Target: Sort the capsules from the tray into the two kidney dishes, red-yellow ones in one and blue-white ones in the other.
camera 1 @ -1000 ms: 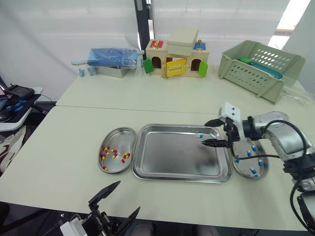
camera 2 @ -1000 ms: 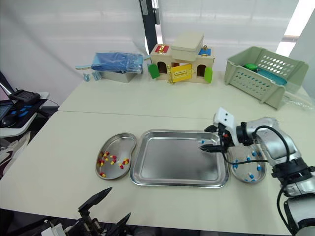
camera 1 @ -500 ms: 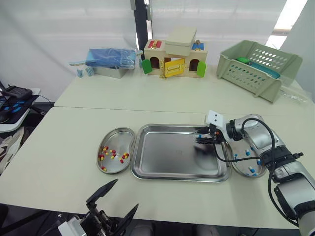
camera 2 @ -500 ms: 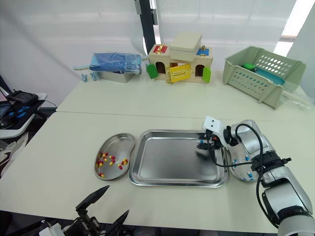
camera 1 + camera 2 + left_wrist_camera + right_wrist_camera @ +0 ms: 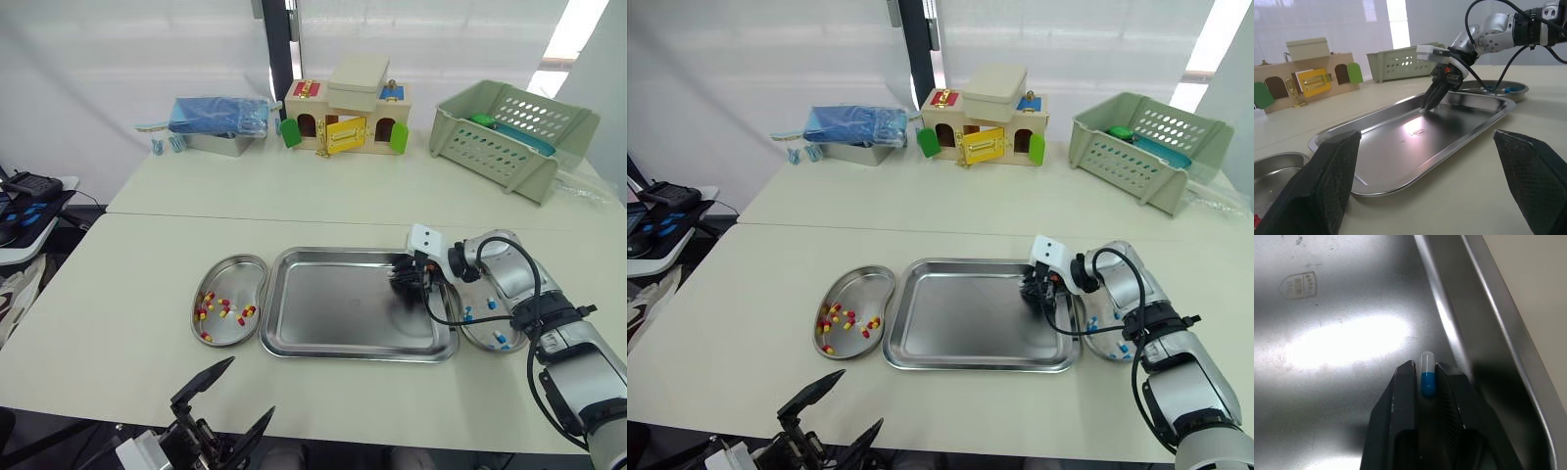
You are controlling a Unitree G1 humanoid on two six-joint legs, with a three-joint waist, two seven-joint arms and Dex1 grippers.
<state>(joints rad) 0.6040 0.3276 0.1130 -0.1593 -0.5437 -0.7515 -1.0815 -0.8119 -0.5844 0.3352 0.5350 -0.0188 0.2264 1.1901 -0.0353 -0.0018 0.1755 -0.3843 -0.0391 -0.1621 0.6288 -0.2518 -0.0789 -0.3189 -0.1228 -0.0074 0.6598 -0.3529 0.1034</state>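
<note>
Apparently one blue-white capsule [image 5: 1426, 374] in tray [image 5: 333, 309]

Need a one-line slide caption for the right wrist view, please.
Right gripper pinching a blue-white capsule between its jaws on the steel tray floor, close to the side wall.

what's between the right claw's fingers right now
A blue-white capsule, lying on the tray floor close to its side wall. The right wrist view shows the right claw pinching it between its fingers.
</note>
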